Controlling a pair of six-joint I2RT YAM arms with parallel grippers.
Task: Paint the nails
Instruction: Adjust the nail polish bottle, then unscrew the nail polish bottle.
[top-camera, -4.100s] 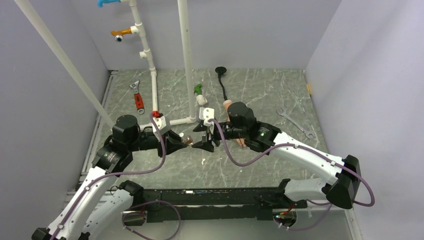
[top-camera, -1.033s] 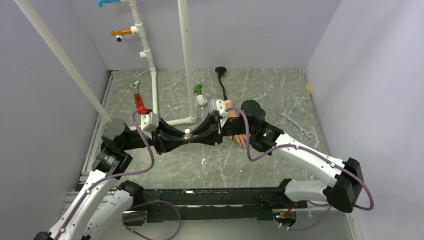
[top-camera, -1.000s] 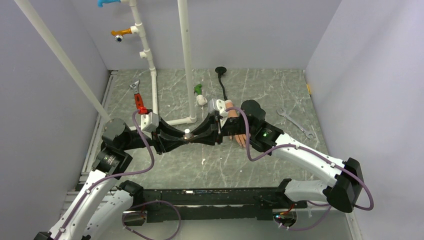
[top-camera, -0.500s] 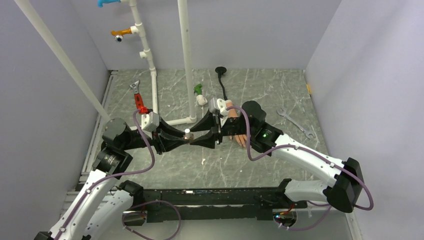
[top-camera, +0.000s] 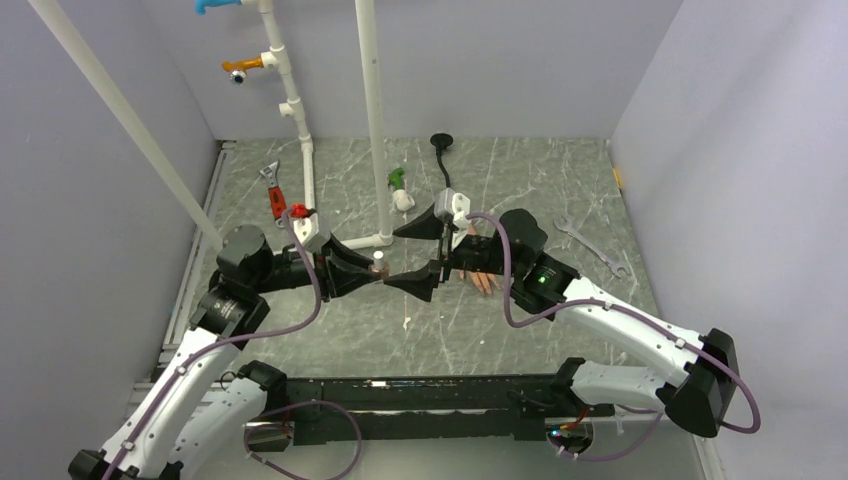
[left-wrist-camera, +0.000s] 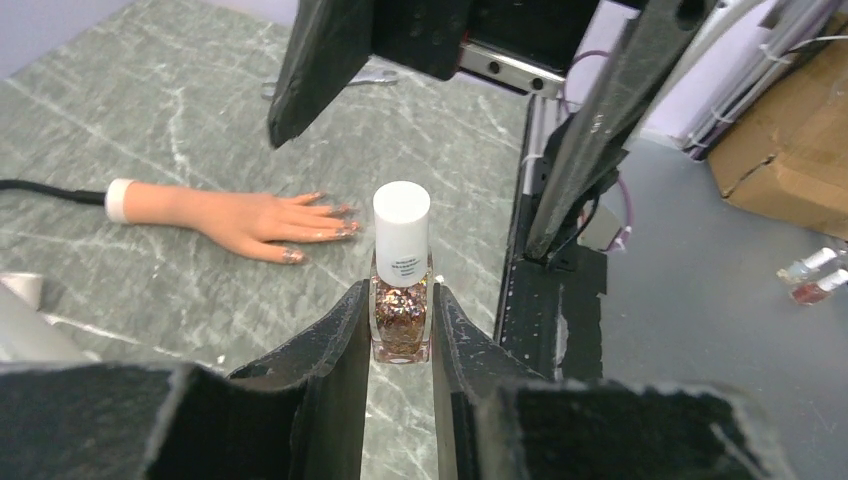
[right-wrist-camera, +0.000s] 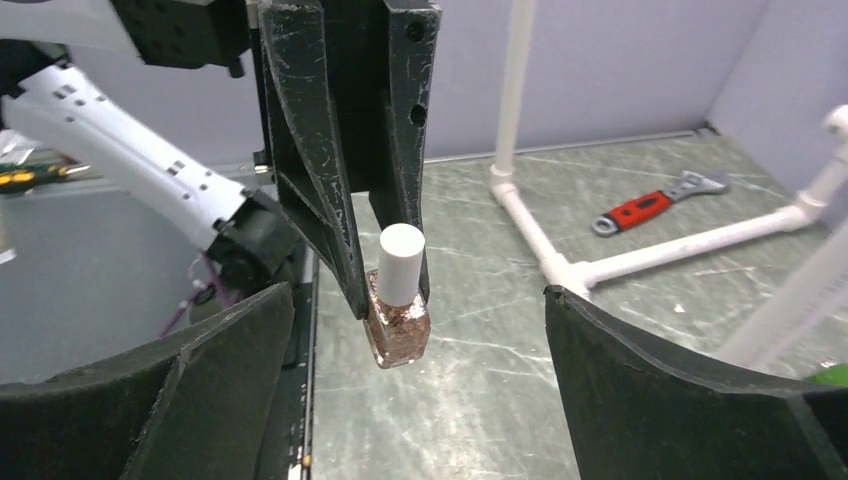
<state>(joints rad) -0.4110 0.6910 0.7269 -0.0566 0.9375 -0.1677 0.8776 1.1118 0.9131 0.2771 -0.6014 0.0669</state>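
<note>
Left gripper (left-wrist-camera: 400, 300) clamps the polish bottle (left-wrist-camera: 401, 275); right gripper (right-wrist-camera: 419, 290) gapes wide, empty. Only the left wrist view shows the nails (left-wrist-camera: 345, 209).

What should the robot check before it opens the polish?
1. Left gripper shut on bottle: ok.
2. Bottle upright: ok.
3. Cap on the bottle: ok.
4. Right gripper open and facing the cap: ok.
5. Right fingers far enough forward to close on the cap: cannot tell.
6. Hand lying flat with nails in view: ok. Whether the nails have polish yet: cannot tell.
</note>
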